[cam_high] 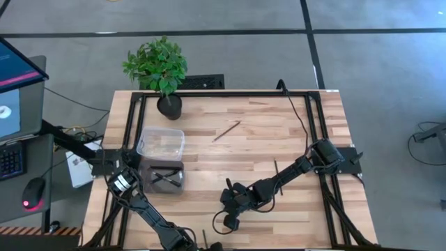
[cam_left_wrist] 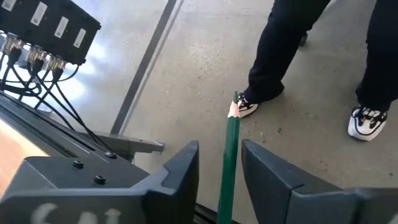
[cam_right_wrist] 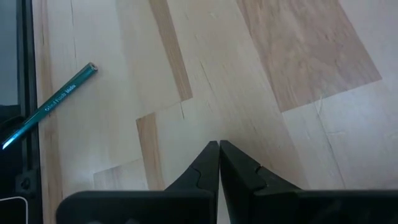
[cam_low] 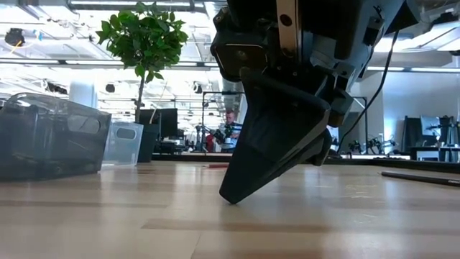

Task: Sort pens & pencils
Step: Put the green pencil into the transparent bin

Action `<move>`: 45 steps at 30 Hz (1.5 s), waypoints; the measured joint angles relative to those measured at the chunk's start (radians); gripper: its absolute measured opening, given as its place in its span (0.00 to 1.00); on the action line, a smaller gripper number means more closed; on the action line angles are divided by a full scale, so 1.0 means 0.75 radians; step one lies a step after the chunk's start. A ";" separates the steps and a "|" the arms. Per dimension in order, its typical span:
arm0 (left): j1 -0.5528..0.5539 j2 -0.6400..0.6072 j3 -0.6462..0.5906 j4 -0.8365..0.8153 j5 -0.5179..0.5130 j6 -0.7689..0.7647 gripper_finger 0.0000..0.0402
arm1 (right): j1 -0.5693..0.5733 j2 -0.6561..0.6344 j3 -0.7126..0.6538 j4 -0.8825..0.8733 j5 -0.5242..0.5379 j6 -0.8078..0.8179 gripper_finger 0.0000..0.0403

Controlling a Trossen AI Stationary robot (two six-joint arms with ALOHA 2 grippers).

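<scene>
A green pencil (cam_left_wrist: pixel 230 162) runs between the fingers of my open left gripper (cam_left_wrist: pixel 221 146) at the table's near edge, its sharpened tip out over the floor. In the right wrist view this green pencil (cam_right_wrist: pixel 53 102) has its flat end over the wood and crosses the edge rail. My right gripper (cam_right_wrist: pixel 219 144) is shut and holds nothing, its tips down at the tabletop (cam_low: pixel 230 198) near the near edge. A brownish pencil (cam_high: pixel 226 131) and a dark stick (cam_high: pixel 276 167) lie on the table. More dark sticks (cam_high: pixel 166 178) lie in a dark bin (cam_high: pixel 150 183). My left gripper has a finger (cam_left_wrist: pixel 267 174) on either side of the green pencil, with a gap wider than the pencil. Whether either finger touches it, I cannot tell. My right gripper's shut fingertips (cam_low: pixel 231 193) reach bare wood from above, slanting; whether they touch it, I cannot tell.
A clear bin (cam_high: pixel 160 134) stands beside the dark bin on the table's left half. A potted plant (cam_high: pixel 157 66) is at the far left corner. Black rails (cam_high: pixel 209 93) frame the table. A person's legs and shoes (cam_left_wrist: pixel 367 121) are on the floor past the near edge.
</scene>
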 joint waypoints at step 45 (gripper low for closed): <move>-0.103 0.007 0.318 -0.471 -0.188 -0.145 0.02 | 0.000 -0.001 0.001 0.004 -0.001 0.000 0.09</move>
